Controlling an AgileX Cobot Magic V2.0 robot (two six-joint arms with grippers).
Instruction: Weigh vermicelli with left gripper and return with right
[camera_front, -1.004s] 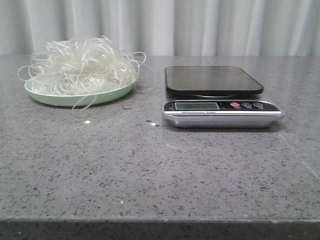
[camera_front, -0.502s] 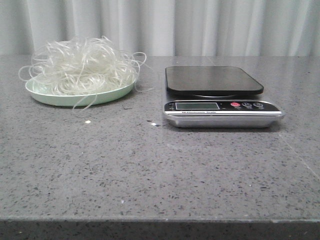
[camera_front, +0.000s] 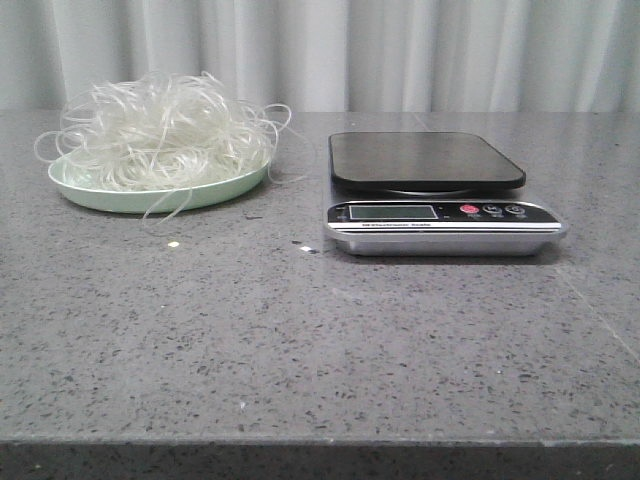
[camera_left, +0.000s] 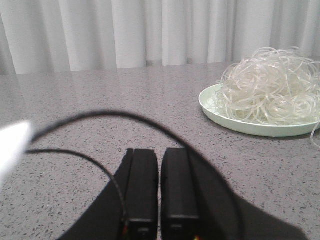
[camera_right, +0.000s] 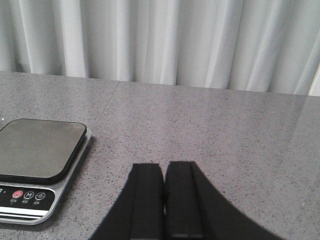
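Vermicelli not yet picked up; both grippers shut and empty.

The vermicelli (camera_front: 160, 130) sits heaped on the plate (camera_front: 110, 197) at upper left of the front view, with the scale (camera_front: 440, 195) well apart from it at centre right, its black platform bare. The weighing seems not to have begun. The left gripper (camera_left: 159, 187), low in its wrist view, has its jaws pressed together on nothing, the cable (camera_left: 100, 117) looping over them and the noodles at that picture's right. The right gripper (camera_right: 164, 200) is likewise closed and empty beside the scale. Next, I judge, the left gripper must open wide, reach the plate and pinch a good clump, since loose strands may trail or drop. A line of print under the scale's display is too small to read.
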